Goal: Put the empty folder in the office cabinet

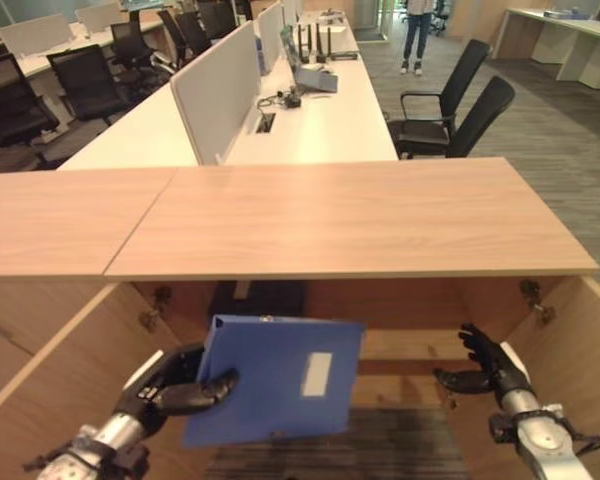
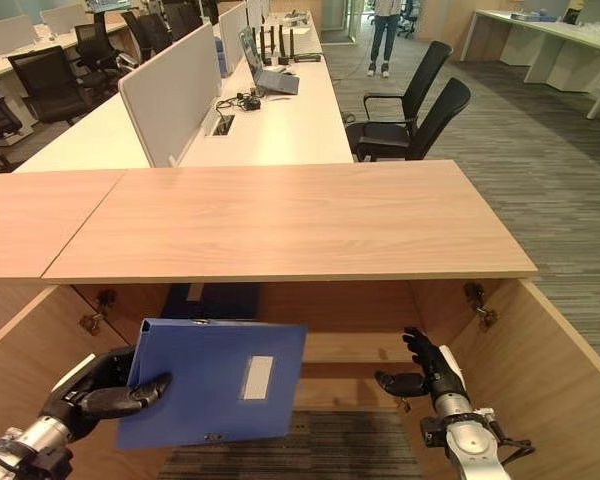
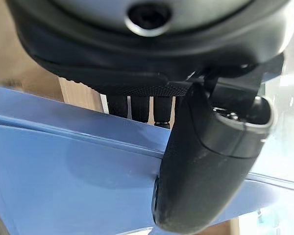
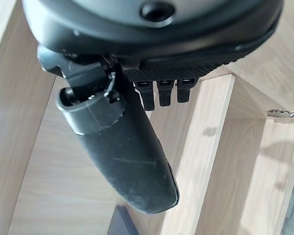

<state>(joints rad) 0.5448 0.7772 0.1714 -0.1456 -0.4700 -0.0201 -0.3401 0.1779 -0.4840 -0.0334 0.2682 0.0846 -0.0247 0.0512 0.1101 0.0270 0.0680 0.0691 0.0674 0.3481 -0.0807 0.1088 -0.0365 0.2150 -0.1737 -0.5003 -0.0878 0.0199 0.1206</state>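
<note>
A blue folder with a white label hangs upright in front of the open wooden cabinet, below its top board. My left hand grips the folder's left edge, thumb across the front and fingers behind. In the left wrist view the thumb presses on the blue cover. My right hand hovers at the cabinet's right side with relaxed fingers and holds nothing. The right wrist view has its thumb before the bare cabinet wall.
Both cabinet doors stand swung outwards to either side. A shelf runs across inside. Beyond the top lie white desks, black office chairs and a person standing far back.
</note>
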